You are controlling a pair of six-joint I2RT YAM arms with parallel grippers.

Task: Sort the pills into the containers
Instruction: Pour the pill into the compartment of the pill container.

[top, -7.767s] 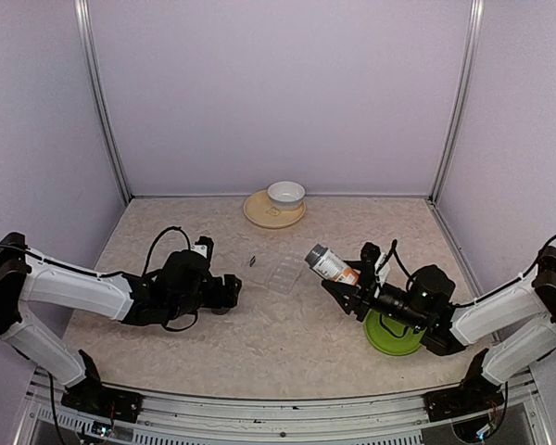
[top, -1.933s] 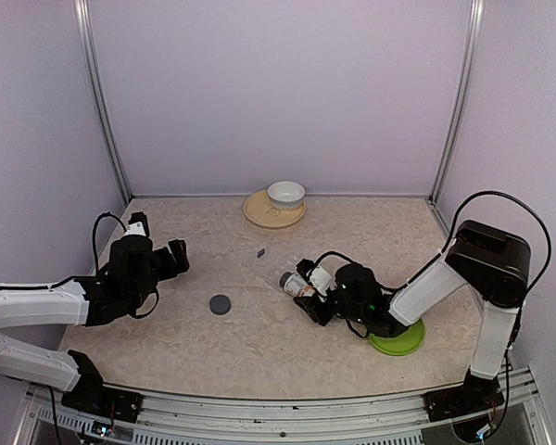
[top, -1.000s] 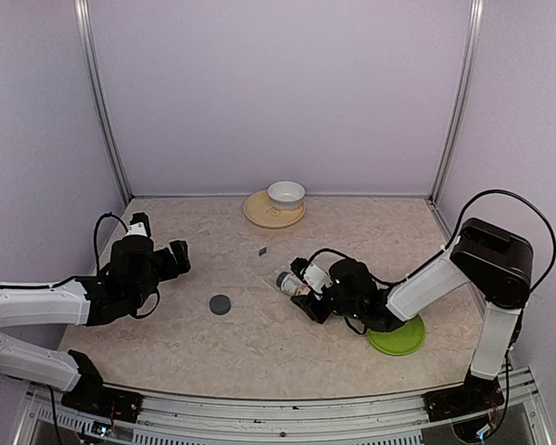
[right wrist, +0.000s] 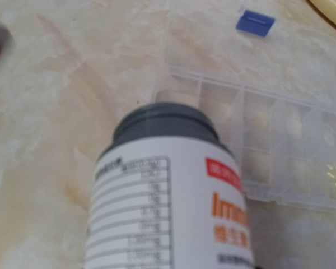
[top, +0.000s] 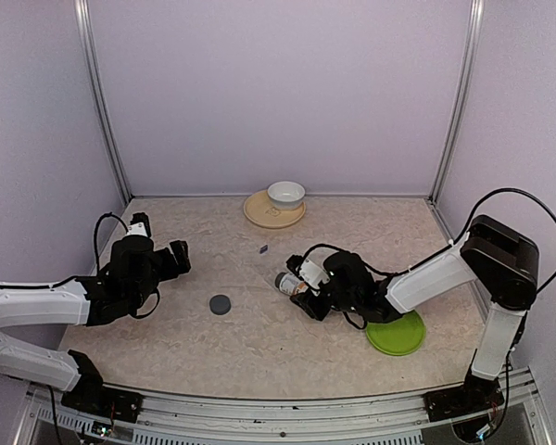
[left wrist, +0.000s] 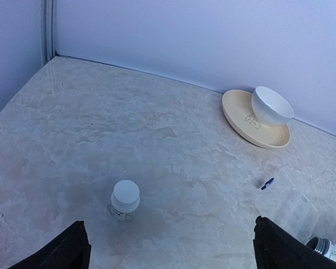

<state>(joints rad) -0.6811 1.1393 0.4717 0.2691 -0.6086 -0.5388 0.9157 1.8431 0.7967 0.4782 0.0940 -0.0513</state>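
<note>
My right gripper [top: 308, 287] is shut on a white pill bottle [top: 290, 282] with an orange and red label. The bottle [right wrist: 168, 202] lies tipped over, its dark grey neck pointing at the near left corner of the clear compartment box, the containers [right wrist: 269, 140]. Pale roundish shapes in some compartments [right wrist: 259, 120] may be pills, but they are too blurred to be sure. The box [left wrist: 289, 206] also shows at the right of the left wrist view. My left gripper [top: 178, 259] [left wrist: 171, 252] hovers open at the left, holding nothing.
A small round grey cap [top: 221, 304] lies between the arms. In the left wrist view there is also a short white-topped bottle [left wrist: 125, 198]. A blue chip [top: 263, 248] lies beyond the box. A white bowl [top: 285, 193] sits on a tan plate [top: 256, 213] at the back. A green plate [top: 398, 336] lies under the right arm.
The right gripper has carried the tipped bottle a little to the left and away from the green plate. The left arm has moved up and to the left.
</note>
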